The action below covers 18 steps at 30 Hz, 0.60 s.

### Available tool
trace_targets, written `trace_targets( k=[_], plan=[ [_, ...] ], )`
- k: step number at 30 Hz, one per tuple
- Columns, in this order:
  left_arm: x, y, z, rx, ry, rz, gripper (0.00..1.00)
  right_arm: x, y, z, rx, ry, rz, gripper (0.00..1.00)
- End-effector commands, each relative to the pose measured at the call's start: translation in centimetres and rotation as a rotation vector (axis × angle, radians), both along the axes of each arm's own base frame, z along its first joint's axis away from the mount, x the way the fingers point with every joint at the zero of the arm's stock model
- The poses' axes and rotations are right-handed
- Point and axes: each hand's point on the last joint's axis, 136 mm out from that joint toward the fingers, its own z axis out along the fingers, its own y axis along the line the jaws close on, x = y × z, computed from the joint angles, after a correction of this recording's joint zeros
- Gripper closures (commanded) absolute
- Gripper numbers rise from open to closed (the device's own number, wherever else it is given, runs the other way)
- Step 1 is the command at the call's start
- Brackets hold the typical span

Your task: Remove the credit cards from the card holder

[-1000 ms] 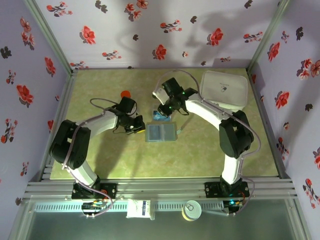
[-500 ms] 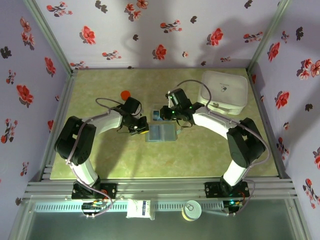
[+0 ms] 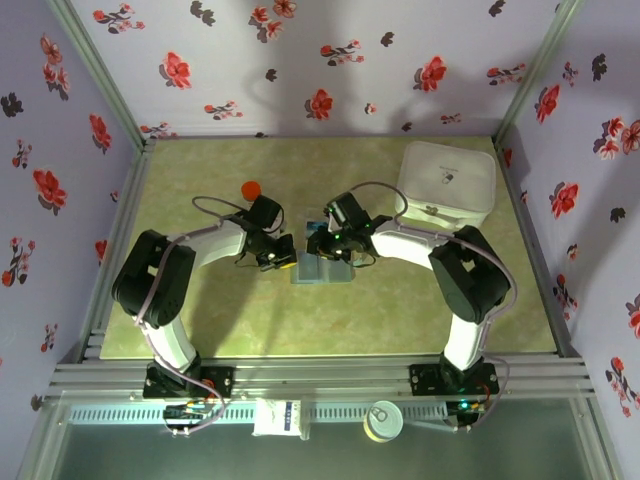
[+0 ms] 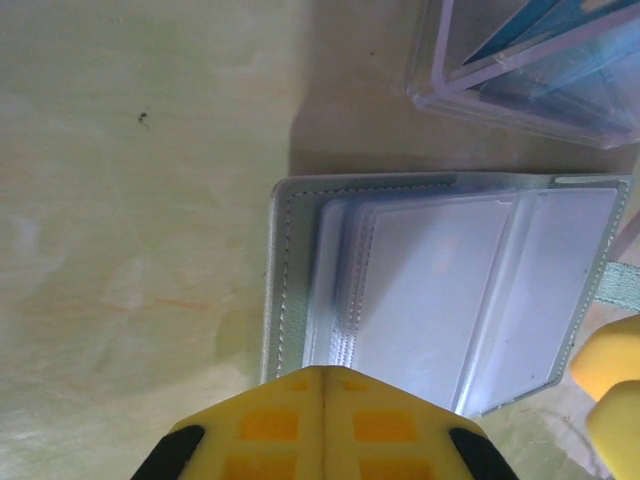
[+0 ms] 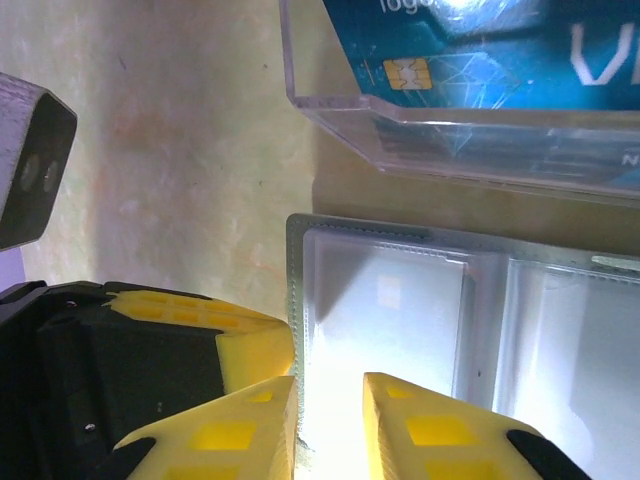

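Crowding both arms over the open card holder [image 3: 325, 272], the wrists partly cover it from above.
Overhead, the left gripper [image 3: 284, 256] is at the holder's left end and the right gripper over its middle, back part, with elbows bowed outward; their fingertips are too small to read. The left wrist camera shows its yellow fingers [image 4: 260, 430] pressed together at the holder's near edge, contact unclear, and a clear tray [image 4: 530, 70] cut off at the corner. The right wrist camera shows fingers parted by a narrow gap over the stitched edge, with glare washing out the pockets; a blue card [image 5: 470, 50] lies in the tray beyond.
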Motion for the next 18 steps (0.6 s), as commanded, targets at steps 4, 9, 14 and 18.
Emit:
trace_targets(
  k=[4,9,14,18],
  plan=[
    [-1.0,0.7,-1.8,0.051,0.043,-0.022,0.98,-0.6,1.1,-1.0,0.021,0.054,0.005,0.7],
    [-1.2,0.7,-2.2,0.056,0.049,-0.023,0.98,-1.0,1.4,-1.9,0.014,0.083,0.014,0.7],
    [-1.3,0.8,-2.3,0.059,0.053,-0.025,0.98,-1.2,1.9,-2.4,0.015,0.097,0.023,0.71],
    [-1.4,0.9,-2.4,0.064,0.052,-0.027,0.98,-1.4,1.8,-2.9,0.0,0.106,0.022,0.71]
  ],
)
